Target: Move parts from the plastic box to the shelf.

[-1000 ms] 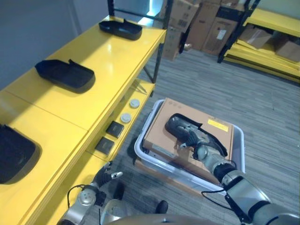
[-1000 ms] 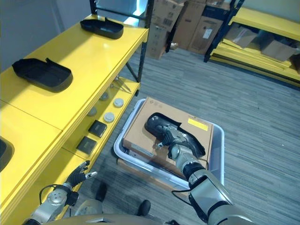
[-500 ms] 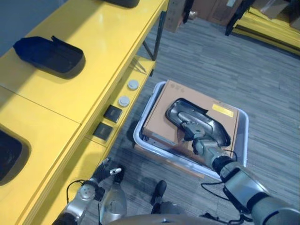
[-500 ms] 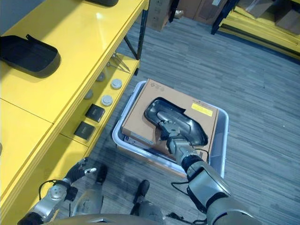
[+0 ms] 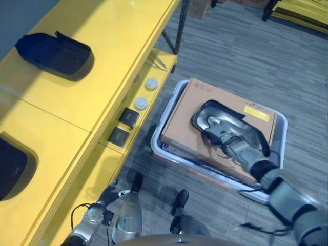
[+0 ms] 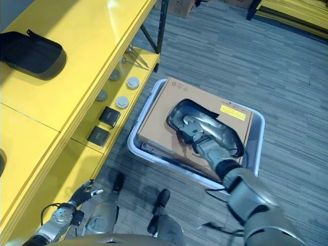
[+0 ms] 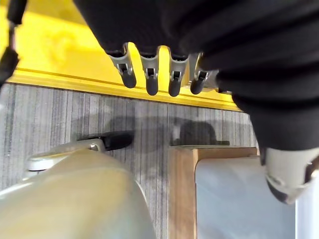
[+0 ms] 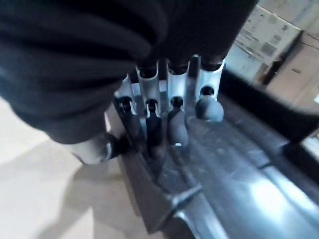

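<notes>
right hand [image 6: 201,134] on the dark glossy moulded plastic part [image 5: 231,127], centre right of the eye views, on top of the flat brown cardboard box [image 5: 192,120] in the pale grey plastic box [image 6: 256,149].
part is a shallow dark tray shape with a raised rim and shiny inner face. yellow shelf [image 5: 102,56] runs down the left; similar black moulded trays on it at upper left [image 5: 54,51] and left edge [image 5: 13,166]. small black blocks [image 6: 108,116] and round grey discs [image 6: 132,82] on the lower tier. right hand's fingers [image 8: 177,122] curl over the part's rim, thumb below, gripping it. left hand [image 5: 108,194] low at lower left beside the shelf edge, fingers [image 7: 150,82] straight, holding nothing.
</notes>
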Controlling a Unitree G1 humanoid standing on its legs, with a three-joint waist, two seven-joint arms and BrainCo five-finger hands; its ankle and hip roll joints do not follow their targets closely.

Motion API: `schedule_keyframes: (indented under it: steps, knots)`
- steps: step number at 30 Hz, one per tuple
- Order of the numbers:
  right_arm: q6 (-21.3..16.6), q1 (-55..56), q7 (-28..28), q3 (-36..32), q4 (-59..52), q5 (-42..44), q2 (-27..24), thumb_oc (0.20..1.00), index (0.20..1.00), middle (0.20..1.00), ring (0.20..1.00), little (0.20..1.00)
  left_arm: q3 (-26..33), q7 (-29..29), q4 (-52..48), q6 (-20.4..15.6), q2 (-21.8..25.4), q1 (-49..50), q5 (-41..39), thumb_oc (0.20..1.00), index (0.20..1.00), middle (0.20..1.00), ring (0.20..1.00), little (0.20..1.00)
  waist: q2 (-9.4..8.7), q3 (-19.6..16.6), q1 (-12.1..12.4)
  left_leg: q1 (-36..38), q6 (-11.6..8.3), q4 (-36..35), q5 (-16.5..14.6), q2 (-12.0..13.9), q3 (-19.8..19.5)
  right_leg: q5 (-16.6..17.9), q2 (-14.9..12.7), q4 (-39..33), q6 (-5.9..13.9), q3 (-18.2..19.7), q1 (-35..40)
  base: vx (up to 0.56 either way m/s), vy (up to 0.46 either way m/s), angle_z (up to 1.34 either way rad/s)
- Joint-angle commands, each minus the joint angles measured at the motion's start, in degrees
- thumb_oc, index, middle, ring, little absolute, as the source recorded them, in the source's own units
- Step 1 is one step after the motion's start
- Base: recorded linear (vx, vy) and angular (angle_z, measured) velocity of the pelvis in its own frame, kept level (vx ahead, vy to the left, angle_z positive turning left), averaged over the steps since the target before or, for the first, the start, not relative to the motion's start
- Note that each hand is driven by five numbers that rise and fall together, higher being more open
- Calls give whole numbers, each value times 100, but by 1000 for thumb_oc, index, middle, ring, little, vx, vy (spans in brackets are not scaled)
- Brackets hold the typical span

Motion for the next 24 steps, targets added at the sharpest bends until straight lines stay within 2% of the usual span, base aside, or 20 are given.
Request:
schedule_keyframes:
  steps: [1, 2, 3, 7, 12, 18, 24]
  knots:
    - [-187, -403, -161, 456, -158, -510, -577, 200, 200, 200, 200, 200, -93, -5, 152, -238, 8, -214, 148, 1000, 1000, 1000, 1000, 1000, -264, 48, -24, 144, 10, -40, -626, 127, -84, -774, -146, 19, 376, -204, 166, 0, 0, 0]
    - [-188, -410, -155, 462, -167, -506, -587, 200, 200, 200, 200, 200, -92, -5, 154, -239, 0, -217, 148, 1000, 1000, 1000, 1000, 1000, -256, 53, -25, 148, 8, -40, -629, 130, -83, -775, -143, 19, 375, -203, 169, 27, -56, -2]
    - [-403, -830, -162, 850, -457, -470, -993, 200, 200, 200, 200, 200, -160, -81, 179, -247, 47, -241, 148, 1000, 1000, 1000, 1000, 1000, -325, 49, -21, 149, -16, -40, -630, 159, -53, -768, -124, 19, 389, -198, 152, 8, -37, -5]
    - [-652, -1225, -91, 1341, -571, -427, -1275, 200, 200, 200, 200, 200, -246, -186, 214, -242, 99, -270, 235, 1000, 1000, 1000, 1000, 1000, -351, 60, 6, 129, -48, -40, -622, 194, -18, -772, -105, 19, 400, -231, 116, 15, -46, -8]
    - [-722, -1582, -97, 1675, -485, -465, -1450, 200, 200, 200, 200, 200, -252, -236, 230, -237, 147, -188, 219, 1000, 1000, 1000, 1000, 1000, -346, 88, 33, 85, -76, -40, -590, 231, 13, -765, -91, 19, 405, -224, 67, 9, -27, -1]
    - [-721, -1685, -58, 2017, -194, -782, -1354, 200, 200, 200, 200, 200, -203, -263, 333, -222, 188, -155, 179, 1000, 1000, 1000, 1000, 1000, -319, 161, 130, -43, -108, -38, -534, 272, -25, -776, -38, 19, 387, -255, -41, 19, -47, 0]
    - [-706, -1824, -74, 2292, -20, -1016, -1225, 200, 200, 200, 200, 200, -191, -189, 213, -226, 220, -193, -75, 1000, 1000, 1000, 1000, 1000, -250, 382, 290, -321, -163, -27, -417, 320, -109, -776, -10, 19, 379, -354, -248, -8, -47, 3]
